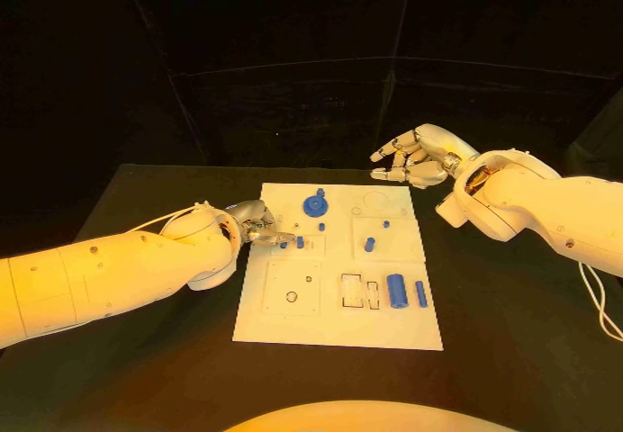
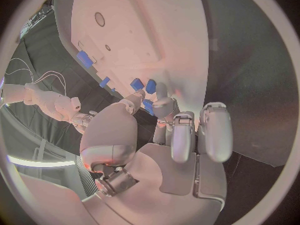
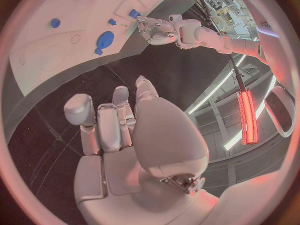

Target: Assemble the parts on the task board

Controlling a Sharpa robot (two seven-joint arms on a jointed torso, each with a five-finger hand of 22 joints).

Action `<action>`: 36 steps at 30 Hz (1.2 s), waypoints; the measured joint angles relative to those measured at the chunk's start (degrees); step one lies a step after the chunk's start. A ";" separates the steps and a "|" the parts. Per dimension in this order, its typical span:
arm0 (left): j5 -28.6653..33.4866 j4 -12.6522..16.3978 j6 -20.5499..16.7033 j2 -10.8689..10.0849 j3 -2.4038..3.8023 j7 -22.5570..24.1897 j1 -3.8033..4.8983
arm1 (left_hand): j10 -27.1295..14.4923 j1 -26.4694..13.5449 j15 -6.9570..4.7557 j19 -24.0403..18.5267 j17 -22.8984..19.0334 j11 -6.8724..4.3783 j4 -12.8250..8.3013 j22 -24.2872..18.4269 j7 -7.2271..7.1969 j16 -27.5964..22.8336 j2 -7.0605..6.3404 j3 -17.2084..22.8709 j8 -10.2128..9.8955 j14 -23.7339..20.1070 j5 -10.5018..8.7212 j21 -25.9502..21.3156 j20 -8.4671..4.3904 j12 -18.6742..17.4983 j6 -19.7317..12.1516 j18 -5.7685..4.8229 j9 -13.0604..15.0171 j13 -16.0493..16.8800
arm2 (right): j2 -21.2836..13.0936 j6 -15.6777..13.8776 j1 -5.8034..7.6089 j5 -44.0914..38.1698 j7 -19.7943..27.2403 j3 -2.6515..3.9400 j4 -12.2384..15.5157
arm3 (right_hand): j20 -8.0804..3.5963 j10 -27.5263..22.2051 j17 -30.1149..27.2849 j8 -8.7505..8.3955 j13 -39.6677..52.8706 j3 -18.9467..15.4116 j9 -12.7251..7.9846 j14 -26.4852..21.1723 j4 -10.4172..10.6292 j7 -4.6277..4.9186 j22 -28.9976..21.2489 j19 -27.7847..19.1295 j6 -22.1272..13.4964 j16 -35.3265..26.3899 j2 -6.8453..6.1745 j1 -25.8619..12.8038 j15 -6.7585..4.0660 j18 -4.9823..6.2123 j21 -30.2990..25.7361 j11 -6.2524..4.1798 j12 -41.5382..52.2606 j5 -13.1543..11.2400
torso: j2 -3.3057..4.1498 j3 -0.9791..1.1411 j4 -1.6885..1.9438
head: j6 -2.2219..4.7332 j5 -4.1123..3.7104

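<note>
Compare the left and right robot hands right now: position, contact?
The left robot hand is over the task board's left edge, fingertips at a small blue part. The right robot hand hovers beyond the board's far edge, fingers loosely curled, holding nothing. Both are silver, on white arms.

Both arms (image 1: 117,274) are smooth rounded white shells with small dark screw dots, and a thin white cable loops at the left wrist. Hands, left hand (image 1: 260,225) and right hand (image 1: 409,162), are silver metal, segmented fingers with rounded pale pads (image 2: 215,130), broad domed thumb housing.
</note>
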 measured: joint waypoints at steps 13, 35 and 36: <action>1.45 1.34 -1.25 -2.02 0.22 0.77 0.49 | -2.83 0.78 0.00 -0.18 0.00 0.48 1.37 -1.49 0.86 0.00 0.12 -1.69 -0.23 0.00 0.00 -3.62 0.04 -4.37 -1.41 0.00 -0.52 -5.62 | 0.03 0.01 -0.01 0.00 0.00 -0.01 -0.07 | 0.00 0.00 0.00 0.00 0.00 0.00 0.00 0.00 0.00 0.00 0.00 0.00 0.00 0.00 0.00 0.00 0.00 0.00 0.00 0.00 0.00 0.00 | 0.00 0.02 0.03 | 0.09 -0.01; 14.43 -7.58 -3.03 4.02 0.39 24.36 3.40 | -24.41 26.67 6.15 -17.80 -26.25 7.89 -7.67 -41.41 8.25 -35.29 -1.12 2.21 -13.63 -12.30 0.00 -45.81 5.56 -30.23 -10.91 6.19 -11.59 -31.27 | 0.51 0.01 -0.03 0.09 0.07 -0.04 -0.52 | 0.00 0.00 0.01 0.00 -0.04 -0.15 0.00 0.00 0.15 0.21 -0.05 0.00 -0.21 0.00 0.00 0.00 0.00 0.00 0.00 0.00 0.00 0.00 | 0.08 0.04 -0.02 | 1.13 -0.54; 13.26 -8.20 -2.70 4.85 0.39 25.24 3.49 | -24.24 26.99 6.12 -17.56 -26.25 7.86 -8.04 -41.53 8.11 -35.24 -1.43 2.31 -14.27 -12.27 0.00 -45.83 5.74 -31.12 -10.43 6.19 -12.09 -32.21 | 0.56 0.01 -0.03 0.09 0.07 -0.04 -0.52 | 0.00 0.00 0.01 0.00 -0.04 -0.15 0.00 0.00 0.15 0.21 -0.05 0.00 -0.21 0.00 0.00 0.00 0.00 0.00 0.00 0.00 0.00 0.00 | 0.08 0.04 -0.04 | 1.22 -0.60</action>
